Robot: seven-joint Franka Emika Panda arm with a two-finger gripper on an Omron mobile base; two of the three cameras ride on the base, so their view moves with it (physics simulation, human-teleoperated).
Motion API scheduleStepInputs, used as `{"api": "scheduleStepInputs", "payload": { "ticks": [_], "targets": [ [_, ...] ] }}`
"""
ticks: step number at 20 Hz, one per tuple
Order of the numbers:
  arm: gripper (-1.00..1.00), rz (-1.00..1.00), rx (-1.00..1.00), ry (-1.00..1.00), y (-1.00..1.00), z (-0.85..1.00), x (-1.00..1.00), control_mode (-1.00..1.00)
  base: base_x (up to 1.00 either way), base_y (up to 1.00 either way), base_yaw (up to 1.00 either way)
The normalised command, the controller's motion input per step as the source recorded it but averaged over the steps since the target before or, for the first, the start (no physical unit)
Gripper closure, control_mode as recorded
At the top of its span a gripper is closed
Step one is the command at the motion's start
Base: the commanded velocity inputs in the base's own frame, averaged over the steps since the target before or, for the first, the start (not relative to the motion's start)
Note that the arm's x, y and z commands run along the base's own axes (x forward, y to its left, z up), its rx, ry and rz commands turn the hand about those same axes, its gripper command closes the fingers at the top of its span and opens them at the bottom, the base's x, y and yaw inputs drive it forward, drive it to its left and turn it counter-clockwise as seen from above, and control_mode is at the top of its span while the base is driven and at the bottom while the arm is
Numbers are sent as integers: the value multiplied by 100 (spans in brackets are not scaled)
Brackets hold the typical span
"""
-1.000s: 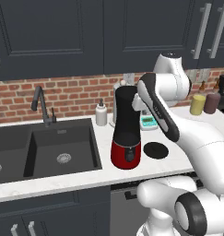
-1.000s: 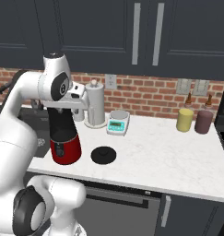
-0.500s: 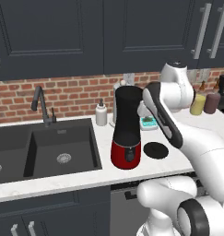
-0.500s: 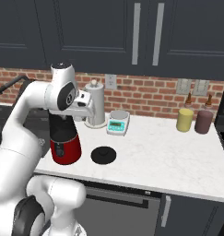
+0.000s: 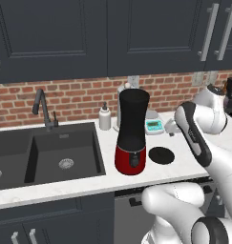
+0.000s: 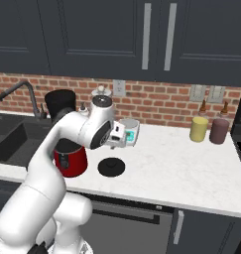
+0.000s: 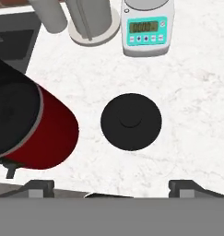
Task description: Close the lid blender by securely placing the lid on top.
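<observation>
Since a second ago the arm has swung away from the blender (image 5: 132, 131) toward the right and now reaches over the white marble tabletop (image 6: 191, 168), with the hand camera looking straight down on the lid (image 7: 131, 121). Both base views have kept their framing. The lid lies flat on the tabletop near its front edge, just beside the blender's red base and apart from it, its small central knob facing up. The blender stands upright between the sink (image 5: 46, 152) and the lid, its black jar open at the top. In the hand view the gripper (image 7: 111, 186) hangs above the tabletop with its two dark fingertips (image 7: 38, 186) set wide apart, one on each side of the lid below them and touching nothing. Behind the lid, toward the brick wall, sits a small kitchen scale (image 7: 146, 28) with a teal display panel, and beside it a white canister (image 7: 91, 18) on a round base. A white soap bottle (image 5: 105, 117) stands at the back edge by the sink.
</observation>
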Motion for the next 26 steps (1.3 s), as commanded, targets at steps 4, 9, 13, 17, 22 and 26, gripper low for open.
{"api": "scheduleStepInputs", "payload": {
  "ticks": [4, 9, 13, 17, 22, 26],
  "targets": [
    [-100, 5, -7, 24, -14, -65, 49, -100, 0, 0, 0],
    [-100, 11, -8, 23, 0, -62, 37, -100, 0, 0, 0],
    [-100, 10, -2, 8, 0, -50, 26, -100, 0, 0, 0],
    [-100, 9, 0, 1, 0, -52, 13, -100, 0, 0, 0],
    [-100, 8, 0, -6, 3, -45, 18, -100, 0, 0, 0],
    [-100, 7, 0, -5, 11, -30, 29, -100, 0, 0, 0]
  ]
}}
